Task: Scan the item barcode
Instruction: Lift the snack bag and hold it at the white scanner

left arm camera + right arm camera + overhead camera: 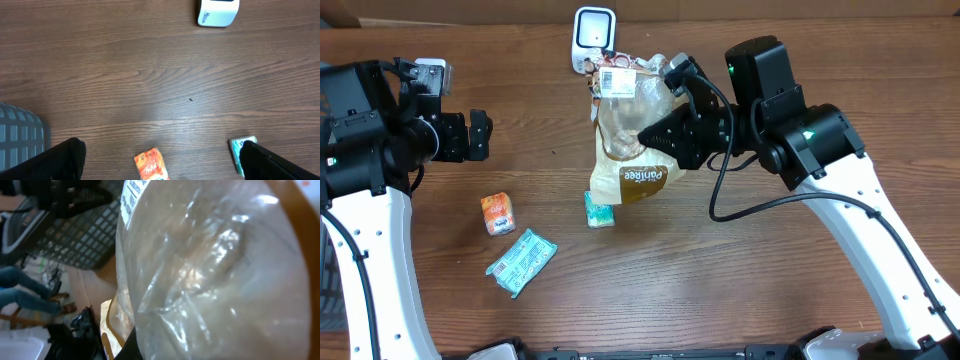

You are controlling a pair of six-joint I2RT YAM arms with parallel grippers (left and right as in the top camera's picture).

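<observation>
The right gripper (658, 138) was clamped on a clear bag (625, 125), its fingertips hidden behind the plastic. The left gripper (480, 135) had its jaws spread wide, holding nothing.

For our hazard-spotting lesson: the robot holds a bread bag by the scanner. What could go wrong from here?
The right hand pinches the soft bread bag at one side only, so it may sag or slip. Its white label sits on crinkled, shiny film near the scanner; creases or glare might spoil the read. The bag's lower end could nudge the small teal box.
</observation>
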